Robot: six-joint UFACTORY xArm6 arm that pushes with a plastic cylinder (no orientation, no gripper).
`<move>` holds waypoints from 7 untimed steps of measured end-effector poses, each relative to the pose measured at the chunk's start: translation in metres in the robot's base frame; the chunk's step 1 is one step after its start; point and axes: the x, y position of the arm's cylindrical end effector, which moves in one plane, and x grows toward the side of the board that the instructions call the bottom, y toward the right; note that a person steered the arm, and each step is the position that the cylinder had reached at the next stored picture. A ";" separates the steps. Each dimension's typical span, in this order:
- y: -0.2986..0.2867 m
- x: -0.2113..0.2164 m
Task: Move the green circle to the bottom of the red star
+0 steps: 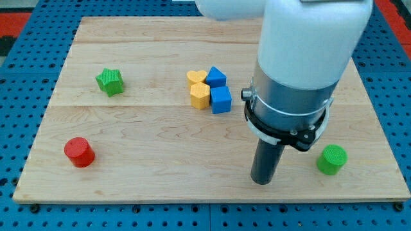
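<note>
The green circle (pixel 332 159) lies near the board's bottom right corner. My tip (pixel 262 182) rests on the board to the left of it, a clear gap apart and slightly lower in the view. No red star shows; the arm's wide white and grey body (pixel 295 77) hides part of the board's right half. A red circle (pixel 79 152) lies at the bottom left.
A green star (pixel 110 81) sits at the upper left. In the middle is a tight cluster: a yellow heart (pixel 197 77), a yellow hexagon (pixel 200 95), a blue triangle-like block (pixel 216 77) and a blue cube (pixel 220 100). The wooden board (pixel 160 186) lies on a blue surface.
</note>
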 end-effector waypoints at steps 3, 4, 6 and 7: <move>0.118 0.028; 0.116 0.021; 0.117 -0.015; 0.117 -0.026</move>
